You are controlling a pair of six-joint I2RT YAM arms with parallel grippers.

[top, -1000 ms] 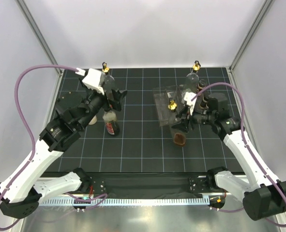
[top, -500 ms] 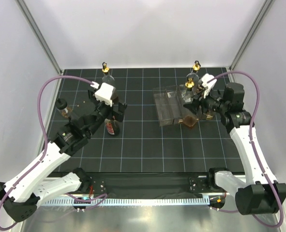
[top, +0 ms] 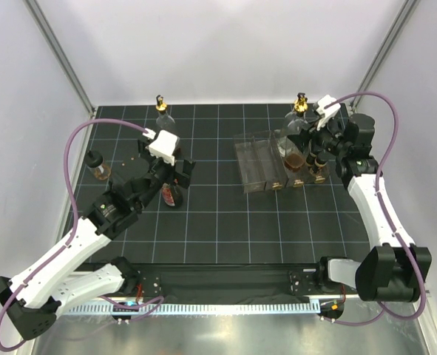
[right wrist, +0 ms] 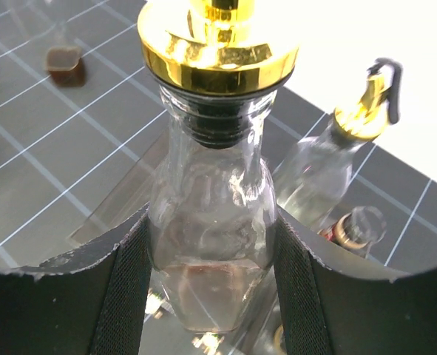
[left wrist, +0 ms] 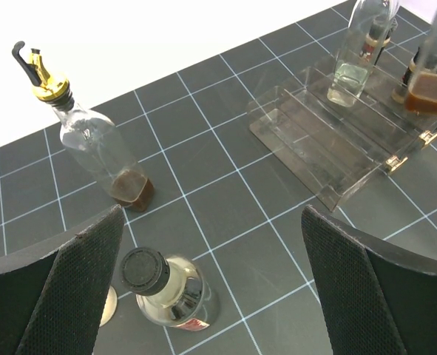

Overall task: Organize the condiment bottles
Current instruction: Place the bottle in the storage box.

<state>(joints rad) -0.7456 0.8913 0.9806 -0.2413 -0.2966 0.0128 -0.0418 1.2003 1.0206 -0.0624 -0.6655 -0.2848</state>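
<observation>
Right gripper (right wrist: 212, 244), clamping a gold-topped bottle (right wrist: 211, 170), is now reaching the upper-right rack (top: 256, 159); left gripper (left wrist: 211, 214) is hovering wide, empty.

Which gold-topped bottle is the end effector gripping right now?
The bottle clamped in the right end effector, at the clear rack; the back-left bottle and back-right bottle stand ungripped.

A lab test cell: white panels (top: 225, 52), aluminium posts (top: 59, 55), black gridded mat (top: 218, 222).
</observation>
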